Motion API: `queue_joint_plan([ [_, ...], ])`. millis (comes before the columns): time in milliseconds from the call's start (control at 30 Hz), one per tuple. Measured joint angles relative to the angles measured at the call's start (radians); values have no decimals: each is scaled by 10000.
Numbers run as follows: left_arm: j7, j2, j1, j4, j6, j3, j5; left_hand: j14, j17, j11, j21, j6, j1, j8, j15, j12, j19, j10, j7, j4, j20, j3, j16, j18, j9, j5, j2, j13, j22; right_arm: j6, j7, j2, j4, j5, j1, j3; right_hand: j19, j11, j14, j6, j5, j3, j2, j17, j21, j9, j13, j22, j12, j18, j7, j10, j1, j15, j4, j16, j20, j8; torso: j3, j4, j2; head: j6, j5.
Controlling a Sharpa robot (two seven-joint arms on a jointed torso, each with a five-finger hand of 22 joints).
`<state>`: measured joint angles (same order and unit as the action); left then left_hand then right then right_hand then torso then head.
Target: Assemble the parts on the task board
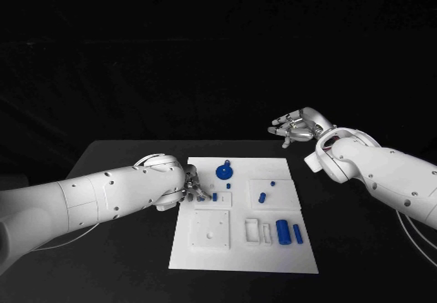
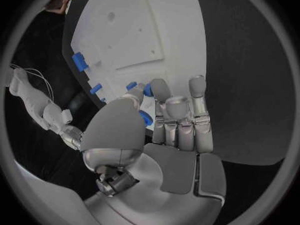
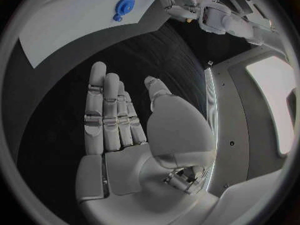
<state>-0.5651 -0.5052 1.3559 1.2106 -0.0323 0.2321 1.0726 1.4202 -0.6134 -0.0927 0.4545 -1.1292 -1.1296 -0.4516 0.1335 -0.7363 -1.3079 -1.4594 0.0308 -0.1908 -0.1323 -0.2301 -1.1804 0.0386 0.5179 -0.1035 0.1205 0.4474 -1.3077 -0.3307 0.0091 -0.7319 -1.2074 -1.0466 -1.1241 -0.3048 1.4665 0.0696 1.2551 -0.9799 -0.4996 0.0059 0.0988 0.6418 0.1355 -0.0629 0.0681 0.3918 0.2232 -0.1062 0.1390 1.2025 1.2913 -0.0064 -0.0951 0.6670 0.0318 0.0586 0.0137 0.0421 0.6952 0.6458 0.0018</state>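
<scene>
A white task board lies on a black surface. The left hand rests at the board's left edge, thumb and fingers closing on a small blue part (whether it grips firmly, I cannot tell). The right hand hovers open and empty, well apart. Best to secure the pinch, then lift straight, keeping the part upright.

The white task board lies flat in the middle of the black table, long side running away from the robot. A round blue part sits near its far edge. 2 small blue pegs stand in a right-hand recess. 2 upright blue cylinders lie side by side nearer the robot.
</scene>
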Motion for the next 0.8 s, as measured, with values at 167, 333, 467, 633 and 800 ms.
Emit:
queue_joint_plan([
  [167, -1, 38, 2, -65, -64, -2, 0, 0, 0, 0, 0, -46, -5, 14, 0, 0, 0, 0, 7, -97, 0, -4, 0, -1, 30, 60, 98, 0, 1, 1, 1, 2, 3, 1, 4, 0, 0, 0, 0, 0, 0, 0, 0, 1, 0, 0, 0, 0, 0, 0, 0, 0, 0, 0, 0, 0, 0, 0, 0, -6, 1, -2, 3],
  [333, -1, 59, 4, -99, -108, -6, -3, 0, 1, 1, 0, -71, -5, 17, 0, 0, 0, -1, 1, -97, 0, -4, 0, -1, 29, 60, 98, 0, 1, 5, 2, 5, 8, 2, 4, 0, 0, 0, 0, 0, 0, 0, 0, 1, 0, -1, 0, 0, 0, 2, -1, 0, 0, 0, 0, 0, 0, 0, 2, -3, 2, 9, -5],
  [467, 4, 69, 4, -120, -122, -6, -8, 0, 1, 1, -39, -76, 13, 16, 0, 0, 0, -1, 4, -152, 0, -6, 0, -1, 29, 191, 117, 0, 1, 8, 2, 9, 13, 3, 8, 0, 0, 0, 0, -1, 0, 0, 0, 1, 0, -1, 0, 0, 0, 0, -1, 0, 0, 0, 0, 0, 0, 0, 3, -2, 2, 10, -13],
  [633, 12, 75, 3, -142, -133, -6, -22, 0, 2, 0, -40, -109, 20, 11, 0, 0, 0, -1, 13, -271, 0, -36, 0, -1, 29, 309, 205, 0, 2, 14, 3, 14, 21, 5, 20, 0, 0, 0, 0, -1, 0, 0, 0, 1, 0, -1, 0, 1, 0, 1, -1, 0, 0, 0, 0, 0, 0, 0, 3, -3, 3, 10, -14],
  [800, 52, 67, 12, -129, -141, -26, -132, 0, 83, 1, -39, 70, -74, 22, 0, 0, 0, -1, -137, 539, 0, 192, 0, -1, 31, -144, -325, -1, 2, 18, 4, 14, 27, 6, 33, 0, 0, 0, 0, -2, 0, 0, 0, 2, 0, -1, 0, 1, 0, 1, -2, 0, 0, 0, 0, 0, 0, 0, 4, -4, 4, 10, -15],
])
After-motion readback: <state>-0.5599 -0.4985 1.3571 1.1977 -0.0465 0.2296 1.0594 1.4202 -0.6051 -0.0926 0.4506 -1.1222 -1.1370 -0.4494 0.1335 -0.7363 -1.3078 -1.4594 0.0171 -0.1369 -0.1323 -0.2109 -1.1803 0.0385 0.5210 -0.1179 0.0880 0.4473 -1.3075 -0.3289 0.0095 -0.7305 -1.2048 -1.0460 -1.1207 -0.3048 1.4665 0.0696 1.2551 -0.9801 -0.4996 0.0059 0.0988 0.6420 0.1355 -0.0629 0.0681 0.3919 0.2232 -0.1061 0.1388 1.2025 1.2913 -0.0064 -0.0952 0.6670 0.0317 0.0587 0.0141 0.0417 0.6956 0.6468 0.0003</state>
